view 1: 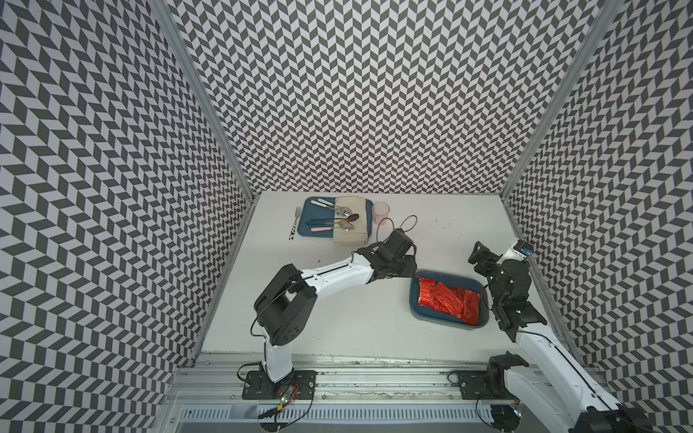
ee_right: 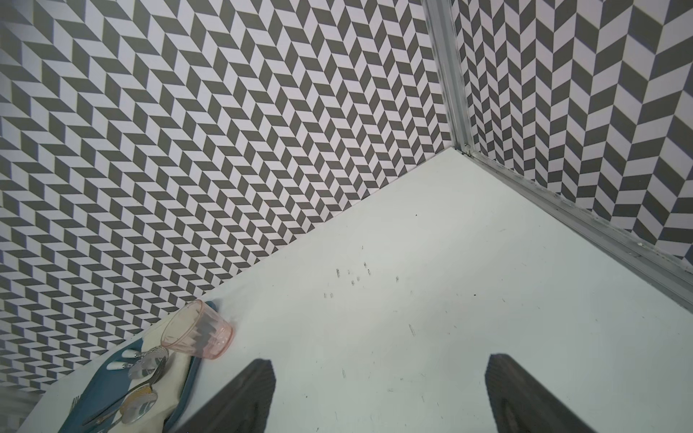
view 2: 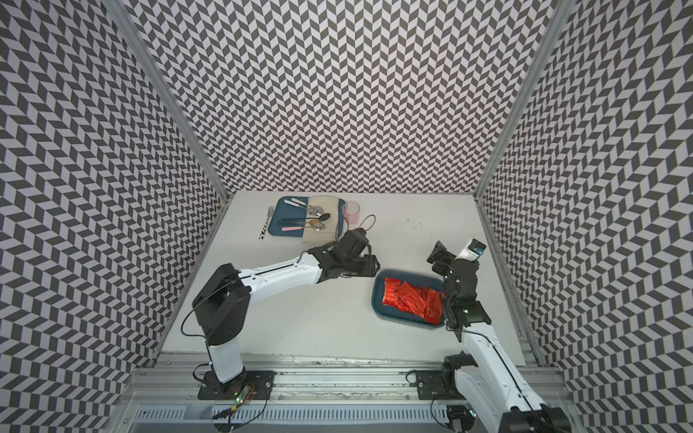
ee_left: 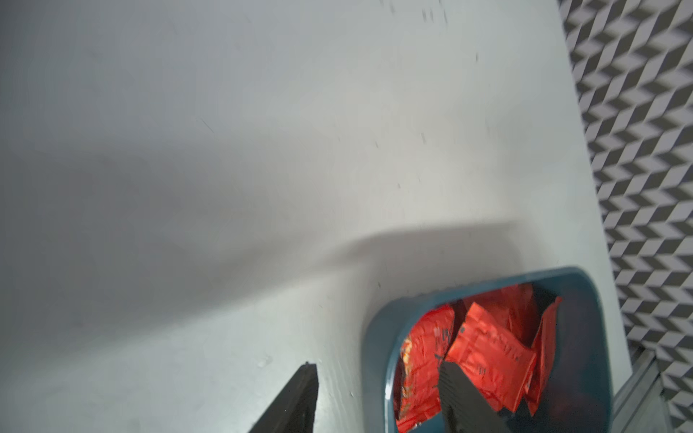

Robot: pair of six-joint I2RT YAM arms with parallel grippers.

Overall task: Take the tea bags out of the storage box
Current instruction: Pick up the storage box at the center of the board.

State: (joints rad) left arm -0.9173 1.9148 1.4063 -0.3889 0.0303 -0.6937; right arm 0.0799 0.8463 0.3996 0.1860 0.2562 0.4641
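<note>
Nearest the robot's base, the deep teal-blue, round-cornered plastic storage box sits on the white table. It's full: the tea bags, flat sachets of shiny crinkled red foil, overlap across its floor, and none are out on the table yet. The heap runs along the box's length. The sachet at the left end lies crosswise to that line, and its neighbours slant.

Now the left gripper, black with two ribbed fingers. The left wrist view shows it half-spread and empty, straddling the box's left wall. One finger is outside over bare table, the other inside above the red foil. Whether that inner tip touches a sachet, I can't tell. In both top views the fingers hide under the wrist at the box's far left corner.

So the bags lie inward of this gripper and below it. I'd say both fingers must be inside the wall before any pinch.

Beyond the box's right end, the right gripper has its jaws spread wide with nothing between them. It's aimed at bare table away from the box, so the left arm looks the better placed.

Far beyond the box's left end sits a flat blue tray of cutlery and beige cloth. A translucent pink cup stands just beside it.
</note>
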